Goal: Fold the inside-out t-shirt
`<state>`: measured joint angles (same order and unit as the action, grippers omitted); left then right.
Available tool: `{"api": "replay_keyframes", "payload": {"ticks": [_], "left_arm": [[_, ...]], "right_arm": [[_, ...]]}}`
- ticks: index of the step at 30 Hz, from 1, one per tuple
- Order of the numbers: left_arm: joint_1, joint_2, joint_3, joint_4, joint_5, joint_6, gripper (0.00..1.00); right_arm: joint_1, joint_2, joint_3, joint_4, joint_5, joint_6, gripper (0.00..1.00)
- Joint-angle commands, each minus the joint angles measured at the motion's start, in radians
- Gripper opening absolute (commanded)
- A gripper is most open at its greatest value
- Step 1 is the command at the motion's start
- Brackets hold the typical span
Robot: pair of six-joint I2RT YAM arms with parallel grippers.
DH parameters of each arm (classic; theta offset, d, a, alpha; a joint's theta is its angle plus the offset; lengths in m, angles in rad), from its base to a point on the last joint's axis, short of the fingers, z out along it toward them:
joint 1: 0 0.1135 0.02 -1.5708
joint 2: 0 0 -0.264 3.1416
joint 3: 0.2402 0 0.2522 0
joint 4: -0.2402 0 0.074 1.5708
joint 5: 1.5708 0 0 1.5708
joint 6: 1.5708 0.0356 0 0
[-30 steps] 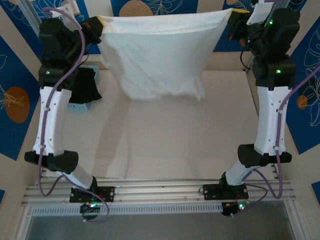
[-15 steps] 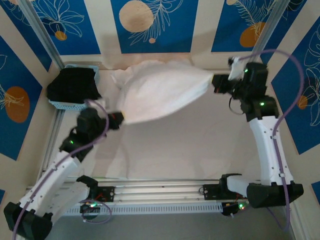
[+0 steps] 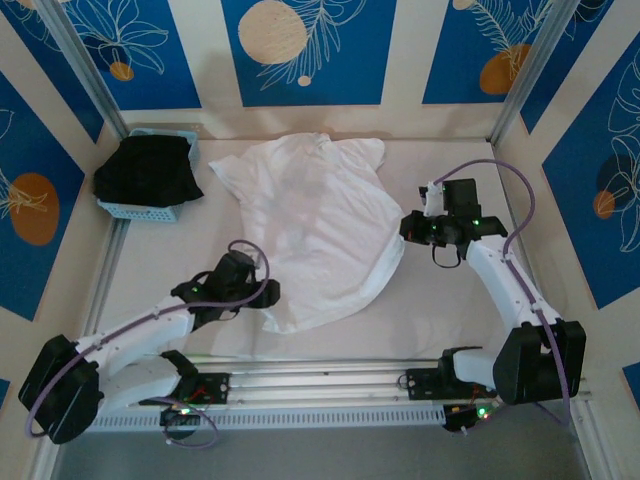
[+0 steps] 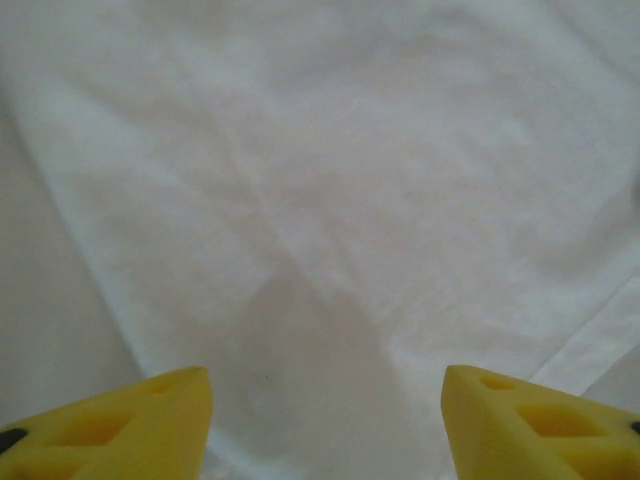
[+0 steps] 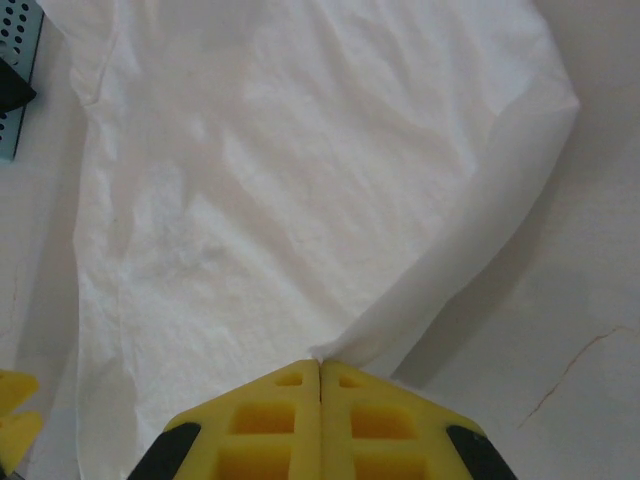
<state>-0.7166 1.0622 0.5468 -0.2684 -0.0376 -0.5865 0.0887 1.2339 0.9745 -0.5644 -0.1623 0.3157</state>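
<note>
The inside-out t-shirt [image 3: 315, 225] lies flat on the desk [image 3: 450, 305]. Your left end effector [image 4: 325, 378] stands open over its hem; the right end effector [image 5: 320, 366] pinches the side edge. Pulling one-sided may bunch the cloth.

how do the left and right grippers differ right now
The left gripper stands open, jaws apart over the t-shirt; the right gripper is shut, pinching a raised edge of it. The left gripper is at the t-shirt's near left corner, the right gripper at its right side. Both are yellow-tipped but only the left sits low at the cloth.
</note>
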Motion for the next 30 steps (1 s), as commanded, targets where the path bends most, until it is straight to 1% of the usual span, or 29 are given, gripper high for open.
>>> {"api": "replay_keyframes", "payload": {"ticks": [1,4,7,9,12,16,17,21,24,27,30], "left_arm": [[-0.093,0.068,0.088,0.085,-0.057,0.160,0.64],[-0.197,0.230,0.202,0.160,0.014,0.278,0.65],[-0.273,0.418,0.342,0.183,0.072,0.373,0.65],[-0.291,0.518,0.422,0.201,0.100,0.392,0.65],[-0.293,0.631,0.503,0.283,0.159,0.386,0.65],[-0.291,0.736,0.594,0.300,0.156,0.402,0.63],[-0.290,0.753,0.607,0.299,0.152,0.406,0.62],[-0.272,0.797,0.626,0.299,0.148,0.401,0.48],[-0.264,0.809,0.615,0.311,0.174,0.397,0.37],[-0.259,0.829,0.614,0.318,0.213,0.394,0.32],[-0.255,0.848,0.614,0.342,0.241,0.377,0.23]], "right_arm": [[0.003,-0.033,-0.023,-0.005,-0.019,0.015,0.00],[-0.005,-0.043,-0.017,-0.023,-0.016,0.018,0.00],[-0.021,-0.066,-0.003,-0.038,-0.031,0.024,0.00],[-0.029,-0.090,0.004,-0.050,-0.045,0.029,0.00],[-0.031,-0.120,0.003,-0.063,-0.056,0.037,0.00],[-0.030,-0.134,0.000,-0.077,-0.063,0.039,0.00],[-0.031,-0.135,0.000,-0.077,-0.067,0.039,0.00],[-0.032,-0.137,0.000,-0.083,-0.063,0.032,0.00],[-0.033,-0.137,-0.002,-0.084,-0.059,0.027,0.00],[-0.035,-0.137,-0.006,-0.079,-0.059,0.026,0.00],[-0.035,-0.136,-0.008,-0.074,-0.056,0.026,0.00]]}}
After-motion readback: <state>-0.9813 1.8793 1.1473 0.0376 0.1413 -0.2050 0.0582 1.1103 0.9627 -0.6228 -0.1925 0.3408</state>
